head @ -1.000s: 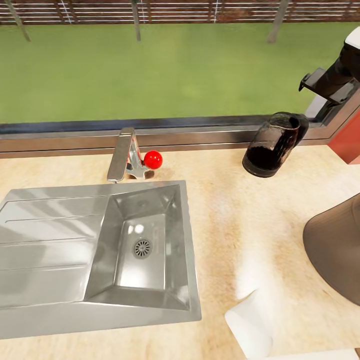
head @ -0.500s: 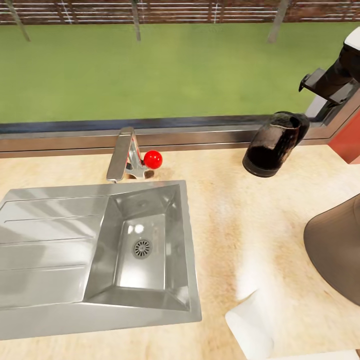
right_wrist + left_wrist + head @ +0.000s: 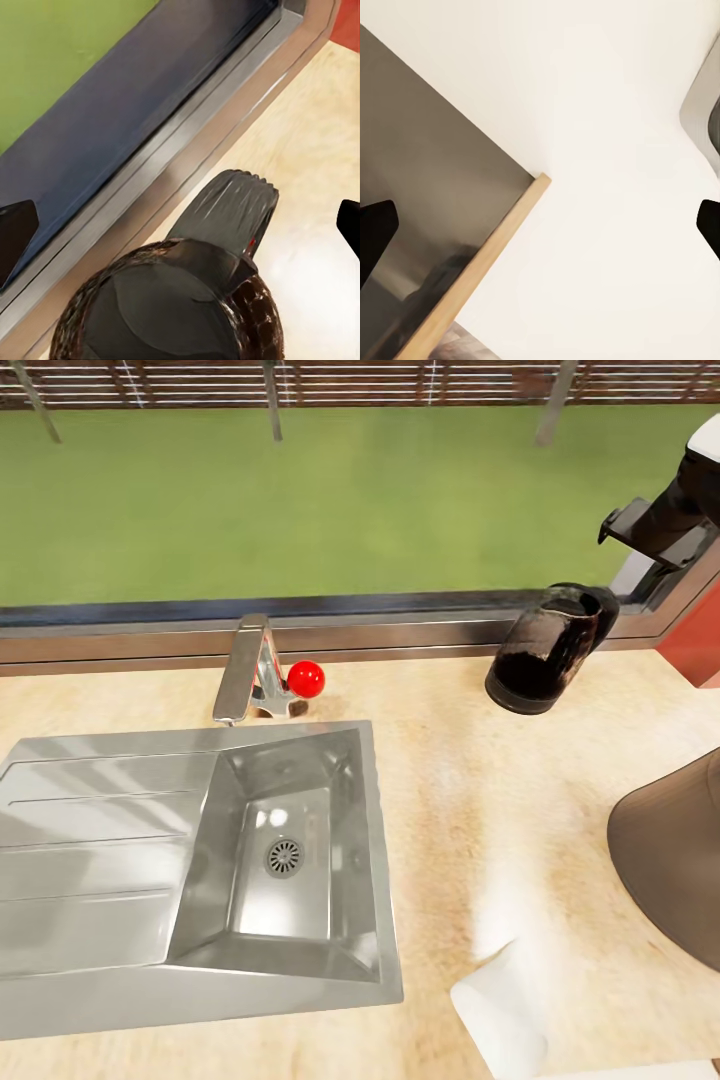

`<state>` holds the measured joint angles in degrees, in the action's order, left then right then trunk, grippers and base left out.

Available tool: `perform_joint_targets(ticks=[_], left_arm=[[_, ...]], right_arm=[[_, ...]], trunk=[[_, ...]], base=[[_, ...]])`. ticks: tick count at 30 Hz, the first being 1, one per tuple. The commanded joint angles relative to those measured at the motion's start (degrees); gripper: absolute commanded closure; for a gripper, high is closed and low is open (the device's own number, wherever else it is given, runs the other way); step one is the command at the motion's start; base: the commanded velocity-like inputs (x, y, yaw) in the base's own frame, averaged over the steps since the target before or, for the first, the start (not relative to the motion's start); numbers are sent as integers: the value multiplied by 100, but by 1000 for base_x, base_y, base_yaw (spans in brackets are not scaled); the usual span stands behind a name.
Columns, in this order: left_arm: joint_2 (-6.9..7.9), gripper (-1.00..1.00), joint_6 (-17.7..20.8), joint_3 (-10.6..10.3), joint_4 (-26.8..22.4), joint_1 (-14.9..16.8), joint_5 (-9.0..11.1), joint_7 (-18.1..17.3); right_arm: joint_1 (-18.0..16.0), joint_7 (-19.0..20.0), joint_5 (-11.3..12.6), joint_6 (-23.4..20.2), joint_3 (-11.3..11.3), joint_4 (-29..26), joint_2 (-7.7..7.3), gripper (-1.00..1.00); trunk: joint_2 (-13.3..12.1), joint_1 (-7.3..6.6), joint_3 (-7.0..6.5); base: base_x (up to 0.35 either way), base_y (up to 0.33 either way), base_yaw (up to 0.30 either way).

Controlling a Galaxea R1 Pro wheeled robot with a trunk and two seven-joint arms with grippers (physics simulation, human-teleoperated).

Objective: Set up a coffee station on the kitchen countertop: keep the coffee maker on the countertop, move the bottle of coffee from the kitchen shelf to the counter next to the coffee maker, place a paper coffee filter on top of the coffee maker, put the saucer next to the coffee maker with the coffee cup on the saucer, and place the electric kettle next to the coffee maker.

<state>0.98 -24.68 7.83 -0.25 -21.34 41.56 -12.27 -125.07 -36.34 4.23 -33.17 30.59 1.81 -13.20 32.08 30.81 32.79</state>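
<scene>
Kettle [image 3: 545,650] stands upright at the back edge of the countertop [image 3: 470,780], near the window sill, dark liquid low in its glass; the coffee maker [image 3: 672,855] sits well apart at the right edge, so placement looks unfinished. Right gripper [image 3: 650,525] hovers above the kettle, jaws apart; left gripper [image 3: 540,232] likewise spread. Sink [image 3: 120,960] basin holds nothing.

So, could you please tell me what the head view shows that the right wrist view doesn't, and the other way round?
The head view takes in the steel sink, the tap with its red knob and the coffee maker. The right wrist view looks down on the electric kettle's lid and ribbed handle, between the open right hand's fingertips. Both show the electric kettle, the kitchen countertop and the window sill.
</scene>
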Motion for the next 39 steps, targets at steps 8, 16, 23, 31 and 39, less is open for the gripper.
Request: perform_joint_targets(ticks=[8,16,23,31,39], left_arm=[[-1,-100,-1,47,-1,-2,10,-47],[-1,-100,-1,49,-2,-2,10,-47],[-4,-100,-1,47,-2,-3,10,-47],[-7,-100,-1,46,-2,-2,10,-47],[-9,-100,-1,47,-3,-2,10,-47]], right_arm=[[-9,-34,35,-7,-27,13,-5,-100],[-3,-133,54,-34,-19,19,-12,-100],[0,-297,148,16,-13,21,-45,-100],[23,-874,668,429,-9,21,-41,-100],[42,-1141,890,546,-9,21,-17,-100]], trunk=[[7,2,6],[7,2,6],[7,2,6],[7,2,6],[7,2,6]], base=[[0,0,0],[0,0,0],[0,0,0],[0,0,0],[0,0,0]])
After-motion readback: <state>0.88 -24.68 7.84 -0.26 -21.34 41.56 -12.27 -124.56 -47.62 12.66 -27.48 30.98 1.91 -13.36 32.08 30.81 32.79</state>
